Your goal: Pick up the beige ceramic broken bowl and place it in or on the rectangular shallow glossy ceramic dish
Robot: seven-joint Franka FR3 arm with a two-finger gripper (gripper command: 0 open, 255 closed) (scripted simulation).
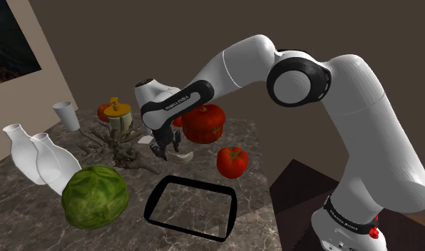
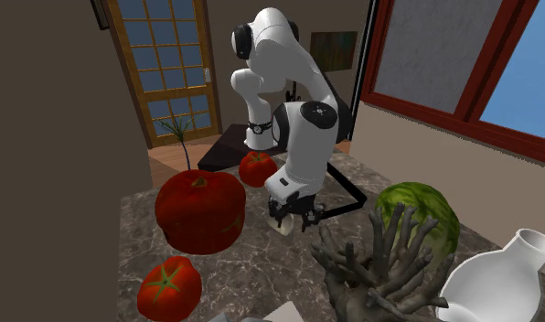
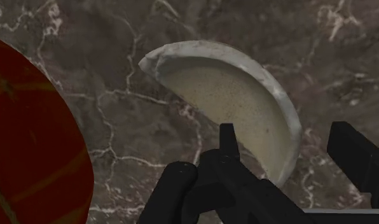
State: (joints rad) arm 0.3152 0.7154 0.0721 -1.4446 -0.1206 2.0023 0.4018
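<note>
Marble counter (image 1: 264,178); black-rimmed dish (image 1: 197,185) lies on it. Pale broken bowl (image 3: 245,102) sits apart from the dish, under my gripper (image 3: 287,137), fingers spread, holding nothing, straddling its rim. I should lower squarely, then pinch the wall.

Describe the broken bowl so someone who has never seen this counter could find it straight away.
Start at the dark marble counter and find the big red pumpkin shape on it. Right beside that, under the robot's black hand, lies the broken bowl. Its neighbours are round and red; it is a pale half-moon, beige inside with a greyish rim.
</note>
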